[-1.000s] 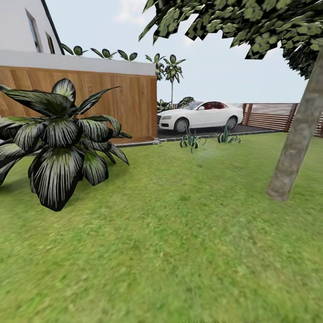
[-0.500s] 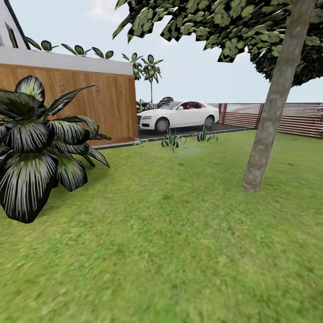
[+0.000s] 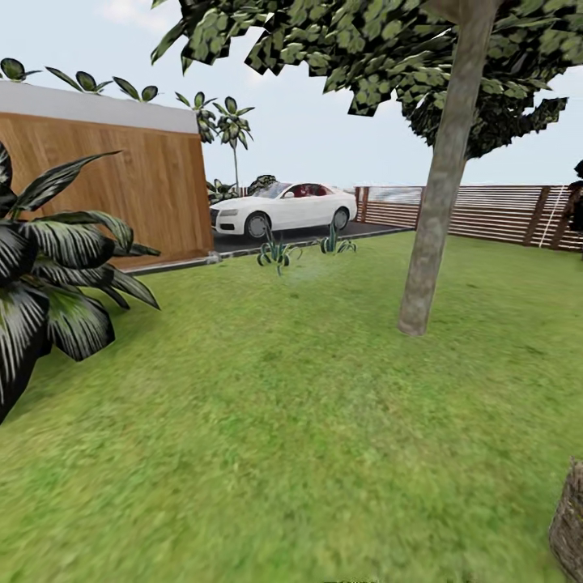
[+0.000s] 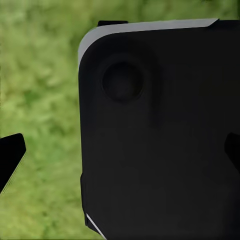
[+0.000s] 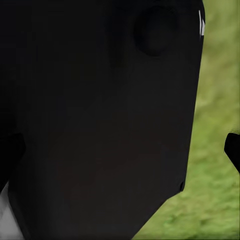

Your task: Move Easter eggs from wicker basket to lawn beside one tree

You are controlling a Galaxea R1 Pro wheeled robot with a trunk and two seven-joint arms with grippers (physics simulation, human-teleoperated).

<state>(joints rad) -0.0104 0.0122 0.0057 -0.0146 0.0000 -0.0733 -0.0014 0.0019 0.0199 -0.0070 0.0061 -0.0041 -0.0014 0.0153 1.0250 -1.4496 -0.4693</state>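
Note:
The lawn spreads across the head view, with a thick-trunked tree standing on it right of centre. A brown, rough-textured thing juts in at the lower right edge; I cannot tell whether it is the wicker basket. The Easter eggs are out of view. In the left wrist view my left gripper is open, its dark fingertips at the frame's sides over grass, with a black robot panel between them. My right gripper is likewise open in front of a black panel.
A big dark spiky plant stands at the left. Behind it runs a wooden wall, with a white car on the driveway. Two small spiky plants edge the lawn. A slat fence bounds the right.
The whole head view has shifted left, so the camera has turned right. The tree now stands nearer the centre, and the brown thing has come into view at the lower right.

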